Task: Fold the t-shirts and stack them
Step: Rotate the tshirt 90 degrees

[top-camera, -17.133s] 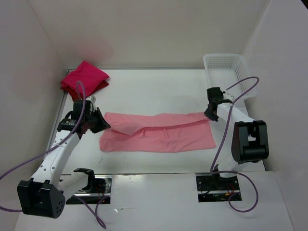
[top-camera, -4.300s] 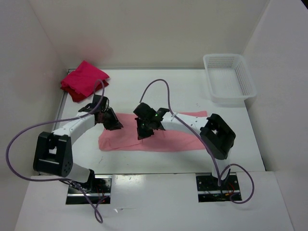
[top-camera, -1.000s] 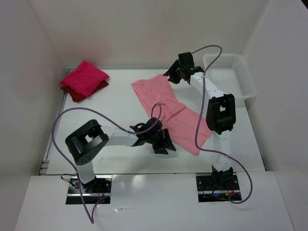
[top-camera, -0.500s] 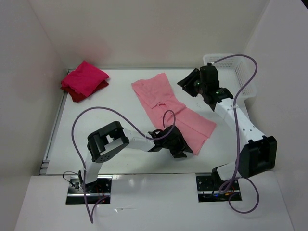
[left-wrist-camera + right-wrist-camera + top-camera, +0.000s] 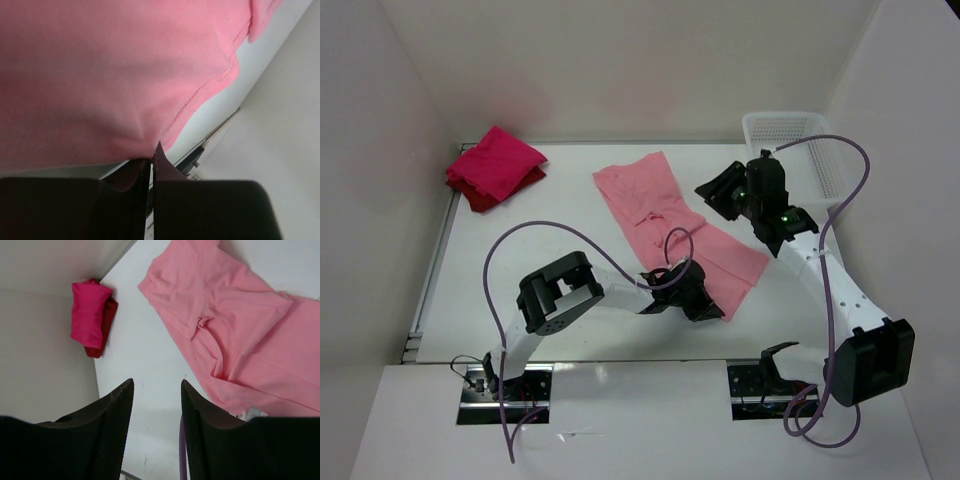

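The salmon pink t-shirt (image 5: 665,215) lies folded in a long strip, running diagonally from the back centre toward the near right. My left gripper (image 5: 708,305) is at its near end and shut on the hem; in the left wrist view the jaws (image 5: 152,155) pinch the pink t-shirt (image 5: 115,75). My right gripper (image 5: 712,190) hovers open and empty just right of the strip's middle. In the right wrist view its open fingers (image 5: 157,381) frame bare table, with the pink t-shirt (image 5: 225,315) beyond. The folded crimson t-shirt (image 5: 498,160) lies on the dark red t-shirt (image 5: 480,197) at the back left.
A white perforated basket (image 5: 815,140) stands at the back right, just behind the right arm. Walls enclose the table on three sides. A purple cable loops from the left arm over the table's near middle (image 5: 535,235).
My left gripper has slid right along the pink t-shirt's near edge and closed on its hem. My right arm has drawn back from the t-shirt's far end to the right, now open.
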You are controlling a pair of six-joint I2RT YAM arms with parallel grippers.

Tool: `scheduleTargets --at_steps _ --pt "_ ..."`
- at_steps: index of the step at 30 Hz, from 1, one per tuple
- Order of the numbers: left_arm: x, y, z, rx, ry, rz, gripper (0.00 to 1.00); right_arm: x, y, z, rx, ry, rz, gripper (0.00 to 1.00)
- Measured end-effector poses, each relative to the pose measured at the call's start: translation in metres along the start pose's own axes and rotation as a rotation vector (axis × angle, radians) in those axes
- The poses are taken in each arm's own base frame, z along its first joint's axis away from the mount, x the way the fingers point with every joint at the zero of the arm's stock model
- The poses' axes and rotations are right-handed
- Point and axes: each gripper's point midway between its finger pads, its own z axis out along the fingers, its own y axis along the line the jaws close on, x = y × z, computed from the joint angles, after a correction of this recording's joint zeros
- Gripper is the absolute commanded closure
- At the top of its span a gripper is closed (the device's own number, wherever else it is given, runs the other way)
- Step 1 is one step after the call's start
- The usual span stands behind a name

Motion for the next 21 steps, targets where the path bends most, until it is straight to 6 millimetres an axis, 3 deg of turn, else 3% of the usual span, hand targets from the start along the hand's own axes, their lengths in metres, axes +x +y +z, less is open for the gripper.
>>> scheduleTargets --at_steps 4,6,8,12,13,18,21 --pt "0.004 0.004 -0.004 -0.002 0.023 0.077 1.00 0.003 -0.003 0.000 0.003 0.008 -0.001 0.52" --pt "0.007 0.017 -0.017 -0.023 0.058 0.122 1.00 0.006 -0.004 0.001 -0.001 0.020 -0.001 0.52" --pt "0.012 0.040 -0.042 -0.067 0.094 0.158 1.00 0.013 -0.009 0.002 0.001 0.039 -0.001 0.52" --pt "0.012 0.093 -0.120 -0.171 0.121 0.203 0.99 0.037 -0.025 0.005 0.029 0.101 -0.006 0.52" --pt "0.011 0.098 -0.140 -0.175 0.117 0.206 0.95 0.045 -0.026 0.005 0.031 0.120 -0.012 0.52" --pt "0.001 0.105 -0.226 -0.086 0.061 0.210 0.26 0.088 -0.026 0.002 0.019 0.219 -0.062 0.52" --pt "0.002 0.112 -0.262 -0.014 0.018 0.175 0.23 0.116 -0.047 -0.002 0.053 0.275 -0.076 0.52"
